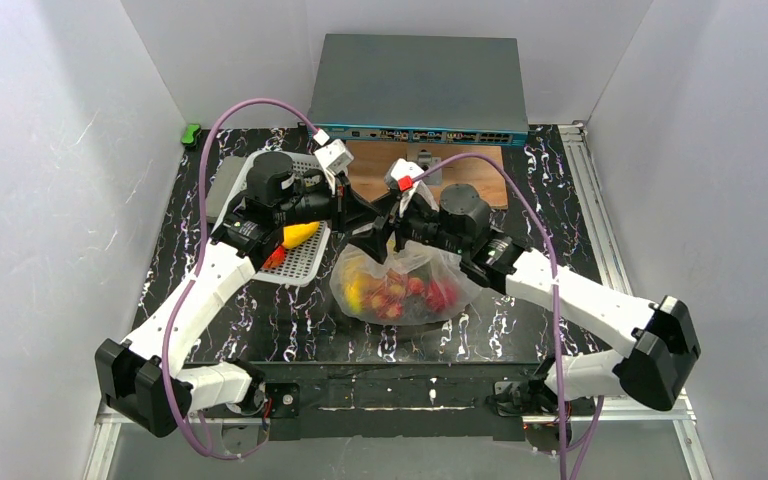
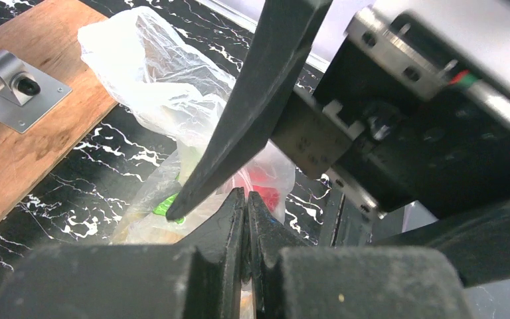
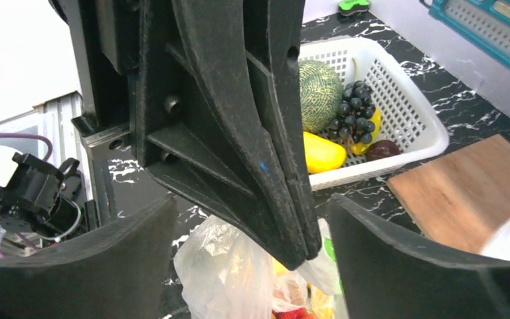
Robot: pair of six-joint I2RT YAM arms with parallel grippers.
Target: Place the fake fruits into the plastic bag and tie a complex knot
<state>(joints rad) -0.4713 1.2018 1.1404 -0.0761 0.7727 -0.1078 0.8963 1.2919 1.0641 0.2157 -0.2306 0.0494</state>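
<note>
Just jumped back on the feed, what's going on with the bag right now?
Both arms meet above the plastic bag, which lies on the table with several red and yellow fake fruits inside. The left gripper is shut at the bag's top; whether it pinches plastic is unclear. The right gripper is open, straddling the left one. A melon, grape bunch and yellow piece sit in the white basket. No knot is visible.

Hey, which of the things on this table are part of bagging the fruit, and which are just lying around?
Part of the job:
plastic bag
fake fruits inside it

Lying about:
melon, grapes and yellow fruit in the white basket
the white basket itself
wooden board
network switch
green object at the far corner
</note>
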